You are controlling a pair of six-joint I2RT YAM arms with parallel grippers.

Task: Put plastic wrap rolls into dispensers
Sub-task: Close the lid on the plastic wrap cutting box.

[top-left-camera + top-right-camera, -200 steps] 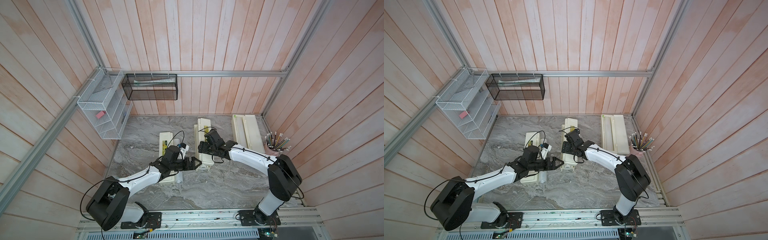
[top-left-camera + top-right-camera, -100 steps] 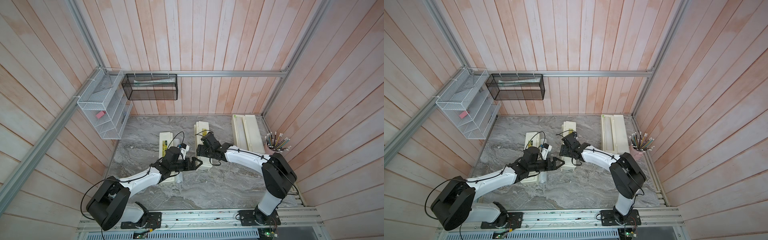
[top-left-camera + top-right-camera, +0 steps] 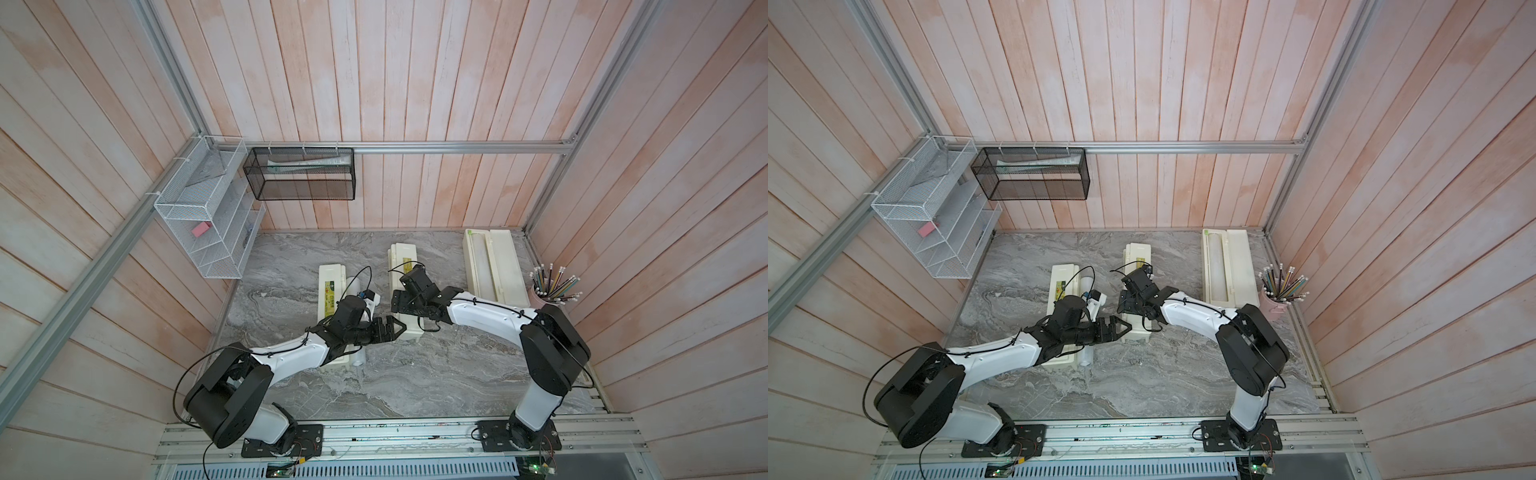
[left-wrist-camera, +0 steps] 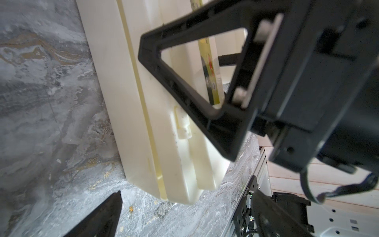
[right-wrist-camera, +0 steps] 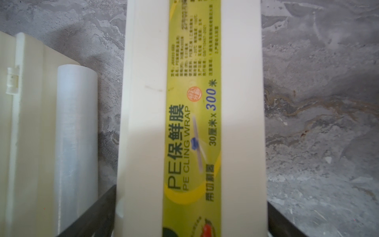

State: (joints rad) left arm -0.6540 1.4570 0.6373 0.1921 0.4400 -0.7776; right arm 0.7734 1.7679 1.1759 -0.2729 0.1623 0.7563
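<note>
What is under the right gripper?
A closed dispenser, label up, straddled by the right gripper. Being closed, it hides whatever is inside.

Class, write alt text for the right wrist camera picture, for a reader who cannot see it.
A closed cream cling-wrap box with a yellow-green label fills the middle of the picture, straddled by the right gripper. Beside it, a plastic wrap roll lies along a second cream box on a grey marble table.
</note>
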